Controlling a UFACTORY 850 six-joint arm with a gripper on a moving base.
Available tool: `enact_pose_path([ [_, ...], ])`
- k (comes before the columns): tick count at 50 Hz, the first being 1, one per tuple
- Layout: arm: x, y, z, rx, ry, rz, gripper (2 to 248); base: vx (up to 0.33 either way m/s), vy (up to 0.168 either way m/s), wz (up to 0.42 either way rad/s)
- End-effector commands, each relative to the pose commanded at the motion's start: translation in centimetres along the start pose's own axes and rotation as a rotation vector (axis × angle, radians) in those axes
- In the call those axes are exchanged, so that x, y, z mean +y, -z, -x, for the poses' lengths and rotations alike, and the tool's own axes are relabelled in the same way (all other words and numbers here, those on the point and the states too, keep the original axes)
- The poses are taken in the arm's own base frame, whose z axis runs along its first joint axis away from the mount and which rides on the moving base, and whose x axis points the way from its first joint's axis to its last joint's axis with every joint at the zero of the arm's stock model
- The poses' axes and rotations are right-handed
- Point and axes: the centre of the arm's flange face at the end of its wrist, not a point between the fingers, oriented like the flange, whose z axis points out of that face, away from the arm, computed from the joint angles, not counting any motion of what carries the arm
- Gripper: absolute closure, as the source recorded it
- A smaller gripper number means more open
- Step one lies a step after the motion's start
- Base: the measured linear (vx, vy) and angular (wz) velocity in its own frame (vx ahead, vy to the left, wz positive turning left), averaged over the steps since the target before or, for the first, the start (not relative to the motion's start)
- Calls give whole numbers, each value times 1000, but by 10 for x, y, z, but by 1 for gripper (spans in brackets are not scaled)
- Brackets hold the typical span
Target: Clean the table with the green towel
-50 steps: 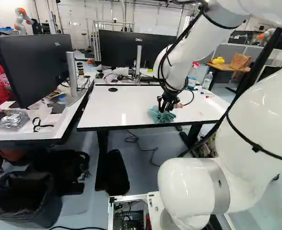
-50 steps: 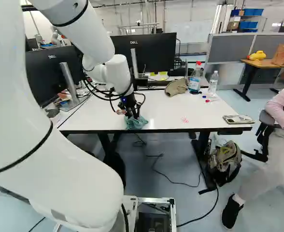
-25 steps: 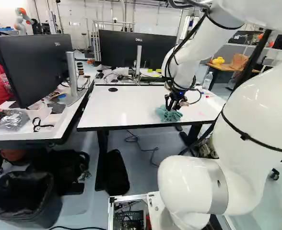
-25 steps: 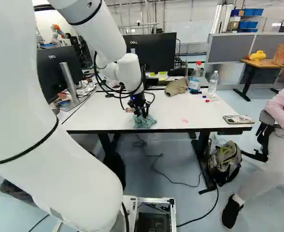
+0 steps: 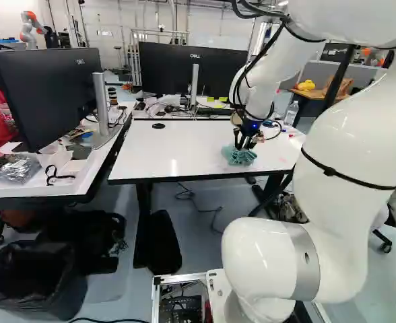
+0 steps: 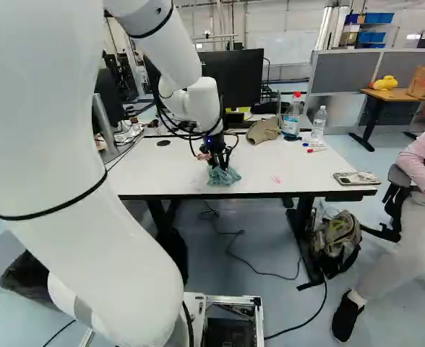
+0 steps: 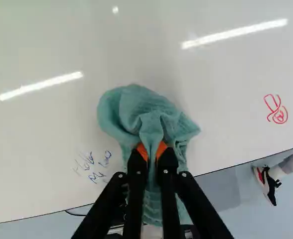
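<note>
Right at the centre, the black two-finger gripper is pinching the green towel, its orange pads pressing a narrow fold from both sides, almost closed. And look at that cloth: teal-green, rumpled, bunching into a rounded, puffed heap ahead of the fingertips, creases gathering toward the grip, a ribbed tail running back between the fingers. It's resting on the glossy white tabletop under the gripper. Just beside the towel, blue handwriting is showing; on the gripper's other side, farther off, a red scribble is sitting near the table edge. Beyond the gripper, toward the right of the right base view, a tan cap is lying, with a red-capped bottle and a smaller clear bottle standing past it.
</note>
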Motion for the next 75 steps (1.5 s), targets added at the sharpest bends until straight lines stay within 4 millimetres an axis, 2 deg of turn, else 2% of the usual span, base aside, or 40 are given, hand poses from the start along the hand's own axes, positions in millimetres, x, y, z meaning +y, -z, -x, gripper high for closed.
enact_pose_path([
  [17, -10, -8, -31, 9, 20, -5, 212, 0, 0, 0],
  [32, -34, -12, -45, 15, 64, -18, 212, 0, 0, 0],
  [51, -69, -10, -38, 14, 132, -37, 212, 0, 0, 0],
  [75, -107, -2, -8, 5, 215, -59, 212, 0, 0, 0],
])
